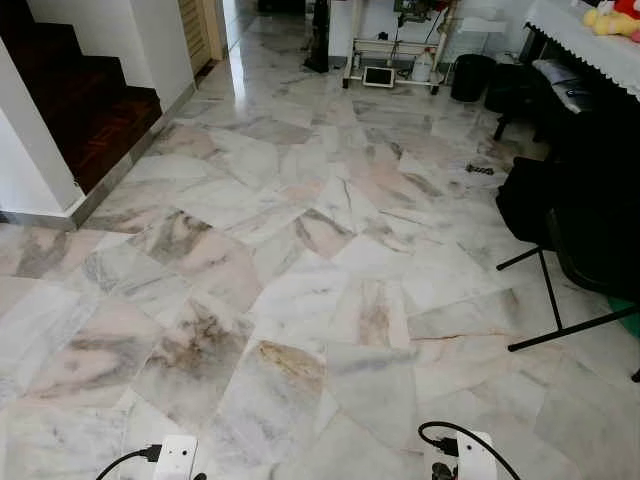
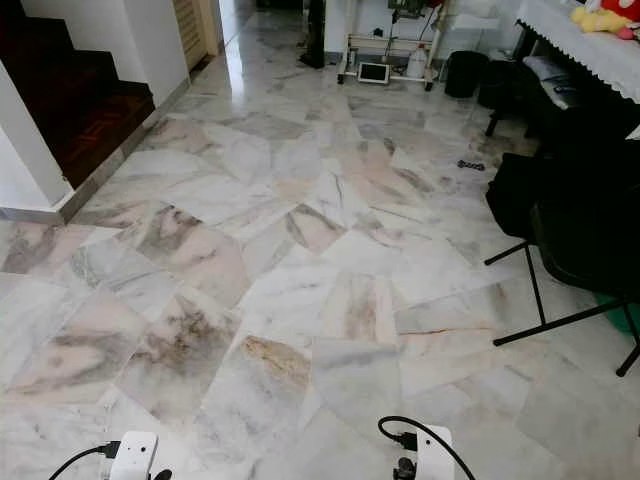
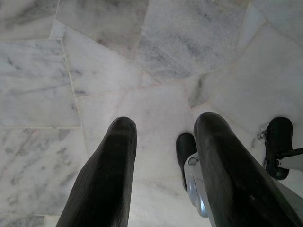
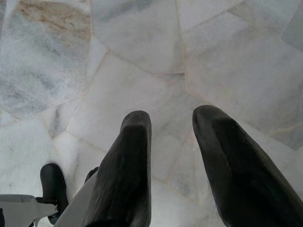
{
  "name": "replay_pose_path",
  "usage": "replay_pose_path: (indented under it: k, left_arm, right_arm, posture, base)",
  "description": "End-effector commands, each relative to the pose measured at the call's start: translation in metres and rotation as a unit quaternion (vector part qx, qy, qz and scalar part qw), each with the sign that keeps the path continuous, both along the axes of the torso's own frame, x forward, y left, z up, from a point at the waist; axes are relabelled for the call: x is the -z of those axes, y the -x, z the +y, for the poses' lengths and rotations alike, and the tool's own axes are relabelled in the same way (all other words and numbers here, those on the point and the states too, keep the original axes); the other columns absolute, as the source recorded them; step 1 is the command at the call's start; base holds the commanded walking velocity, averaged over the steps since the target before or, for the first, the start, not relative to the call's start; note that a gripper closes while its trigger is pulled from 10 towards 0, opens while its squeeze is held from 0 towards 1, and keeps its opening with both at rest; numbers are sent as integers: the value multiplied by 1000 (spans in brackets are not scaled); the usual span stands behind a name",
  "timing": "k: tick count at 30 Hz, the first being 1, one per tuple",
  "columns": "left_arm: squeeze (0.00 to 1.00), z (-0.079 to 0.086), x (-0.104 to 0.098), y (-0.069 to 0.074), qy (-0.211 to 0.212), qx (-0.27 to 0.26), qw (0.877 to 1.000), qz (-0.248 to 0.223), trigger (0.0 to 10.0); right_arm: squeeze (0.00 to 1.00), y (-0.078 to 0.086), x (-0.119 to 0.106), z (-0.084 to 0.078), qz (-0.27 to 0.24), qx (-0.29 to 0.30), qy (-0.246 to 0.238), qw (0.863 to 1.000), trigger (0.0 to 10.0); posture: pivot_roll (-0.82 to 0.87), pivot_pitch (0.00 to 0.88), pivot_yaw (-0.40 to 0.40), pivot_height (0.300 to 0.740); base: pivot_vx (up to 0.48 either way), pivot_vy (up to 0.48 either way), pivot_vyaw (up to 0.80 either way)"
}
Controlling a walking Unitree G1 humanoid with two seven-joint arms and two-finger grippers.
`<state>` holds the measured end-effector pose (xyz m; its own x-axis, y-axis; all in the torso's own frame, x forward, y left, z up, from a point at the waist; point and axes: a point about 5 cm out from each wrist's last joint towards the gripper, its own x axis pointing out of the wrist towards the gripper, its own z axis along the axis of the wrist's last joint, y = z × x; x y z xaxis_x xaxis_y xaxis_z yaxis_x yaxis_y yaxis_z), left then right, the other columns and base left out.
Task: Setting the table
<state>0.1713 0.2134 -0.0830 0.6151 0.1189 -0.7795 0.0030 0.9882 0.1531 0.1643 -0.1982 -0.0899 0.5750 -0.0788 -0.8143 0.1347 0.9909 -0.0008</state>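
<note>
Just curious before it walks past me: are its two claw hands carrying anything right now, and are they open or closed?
Left gripper: open, holding nothing, pointing down at the marble floor.
Right gripper: open, holding nothing, also over the floor.

Home interior, marble floor (image 1: 300, 270), wooden staircase (image 1: 90, 120), clothed table (image 1: 590, 45)

open marble floor (image 1: 320, 260); chair (image 1: 590, 230) rightward

Both arms hang low at the robot's sides, their white wrist housings with black cables just showing at the lower edge of the head views. The left tool (image 3: 163, 130) points down at the floor, its two black fingers (image 3: 111, 161) spread with a clear gap between them. The right tool (image 4: 173, 123) also hangs pointing downward, fingers (image 4: 130, 151) likewise parted, holding nothing
</note>
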Motion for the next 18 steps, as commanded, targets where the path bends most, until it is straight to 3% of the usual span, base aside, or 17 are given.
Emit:
replay_pose_path:
  k: [1, 18]
  left_arm:
    - [0, 19, -5, -5, 43, -18, 998, 31, 10000]
    - [0, 18, -5, -6, 44, -24, 998, 25, 10000]
  right_arm:
    - [0, -11, -3, 20, -35, 28, -68, 997, 10000]
    - [0, -20, -7, 20, -42, 15, -59, 997, 10000]
  posture:
    - [123, 0, -55, 740]
    - [128, 0, -49, 740]
  base:
    - [0, 0, 0]
    - [0, 0, 0]
